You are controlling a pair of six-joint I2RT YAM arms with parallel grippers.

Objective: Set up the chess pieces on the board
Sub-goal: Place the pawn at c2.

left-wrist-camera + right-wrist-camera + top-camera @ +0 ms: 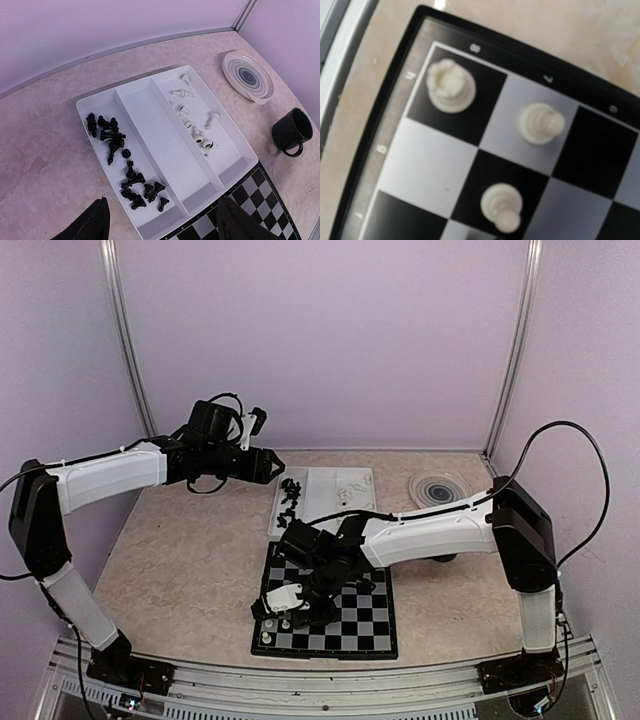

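At the board's (370, 625) corner, white pieces (451, 86) stand beneath the closed right jaws; the left jaws hang wide over the tray (155, 130), seemingly for black pieces (112, 137).

The right arm (430, 530) lies low across the far-left part of the board (375, 625), and its hand (283, 608) is down over the near-left corner, so that side is blocked from above. The board's right-hand squares lie open. In the blocked corner three white pieces (451, 85) stand on neighbouring squares.

The tray (150, 120) sits just beyond the board's far edge. Black pieces (117, 145) crowd its left compartment and loose white pieces (192, 120) its right, while the middle channel is bare. The left hand (165, 225) hangs near the tray's far-left corner, fingers wide apart.

A plate (248, 76) and a black cup (291, 132) stand right of the tray. The worktop (190, 560) left of the board is open.
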